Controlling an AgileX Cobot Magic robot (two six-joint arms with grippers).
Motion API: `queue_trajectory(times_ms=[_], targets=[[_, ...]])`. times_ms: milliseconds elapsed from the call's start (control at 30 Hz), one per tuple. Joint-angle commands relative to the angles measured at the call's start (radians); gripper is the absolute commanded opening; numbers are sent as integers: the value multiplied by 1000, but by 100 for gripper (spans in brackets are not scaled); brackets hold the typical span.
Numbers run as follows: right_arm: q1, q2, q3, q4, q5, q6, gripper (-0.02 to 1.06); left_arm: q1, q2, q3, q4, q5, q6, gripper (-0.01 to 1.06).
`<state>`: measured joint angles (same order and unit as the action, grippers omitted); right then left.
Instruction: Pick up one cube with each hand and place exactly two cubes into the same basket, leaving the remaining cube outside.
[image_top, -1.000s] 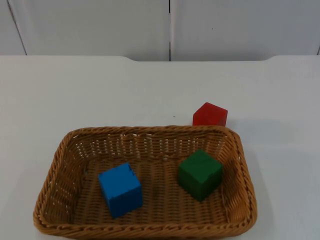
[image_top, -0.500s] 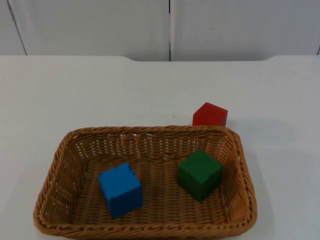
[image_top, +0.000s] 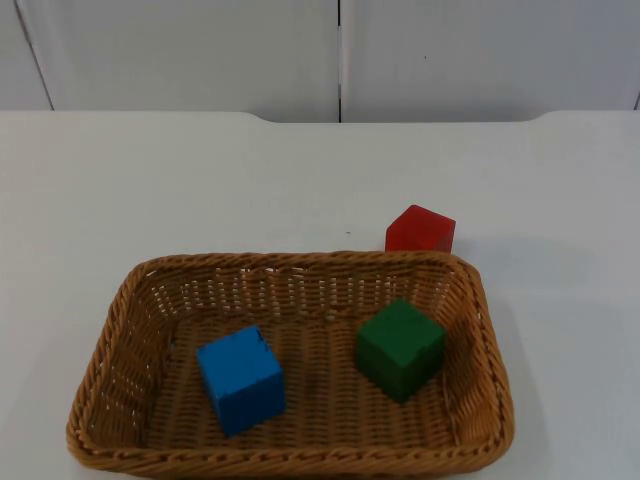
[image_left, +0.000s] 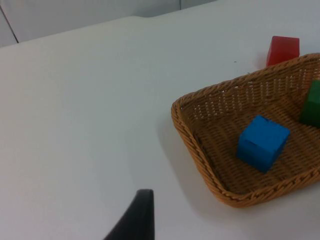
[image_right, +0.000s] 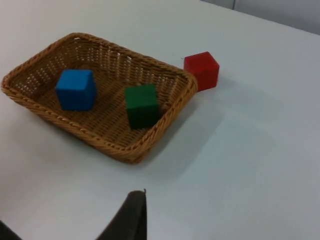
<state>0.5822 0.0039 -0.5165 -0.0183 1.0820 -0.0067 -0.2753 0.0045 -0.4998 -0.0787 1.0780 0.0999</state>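
White table top (image_top: 150, 180) ran back to a grey partition wall (image_top: 480, 55). On it we saw a brown woven wicker basket (image_top: 110, 340) w/ a blue wooden cube (image_top: 240, 380) and a green wooden cube (image_top: 400, 348) inside, apart. A red wooden cube (image_top: 420, 230) sat outside, just behind the far rim. Both arms waited off the basket; the right gripper was open, but we couldn't tell the left gripper's state.

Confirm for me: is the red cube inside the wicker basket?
No, the red cube sits on the white table just beyond the wicker basket's far rim, while the blue cube and green cube lie inside.
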Motion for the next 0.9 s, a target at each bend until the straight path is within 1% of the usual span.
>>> queue_trajectory(times_ms=[0,133,167,333,367,533,567,700,733,867], targets=[[-28,-4,1,1,-5,0,105,-3,-4,3,4,-2,-3,105],[-97,-4,1,1,-5,0,105,-3,-4,3,4,-2,-3,105],[-97,-4,1,1,-5,0,105,-3,-4,3,4,-2,-3,105],[-195,-4,1,1,-5,0,105,-3,-4,3,4,-2,-3,105],[-195,-4,1,1,-5,0,105,-3,-4,3,4,-2,-3,105],[-307,-4,1,1,-5,0,105,-3,-4,3,4,-2,-3,105],[-307,-4,1,1,-5,0,105,-3,-4,3,4,-2,-3,105],[-387,-4,1,1,-5,0,105,-3,-4,3,4,-2,-3,105],[-387,-4,1,1,-5,0,105,-3,-4,3,4,-2,-3,105],[-453,-4,1,1,-5,0,105,-3,-4,3,4,-2,-3,105]])
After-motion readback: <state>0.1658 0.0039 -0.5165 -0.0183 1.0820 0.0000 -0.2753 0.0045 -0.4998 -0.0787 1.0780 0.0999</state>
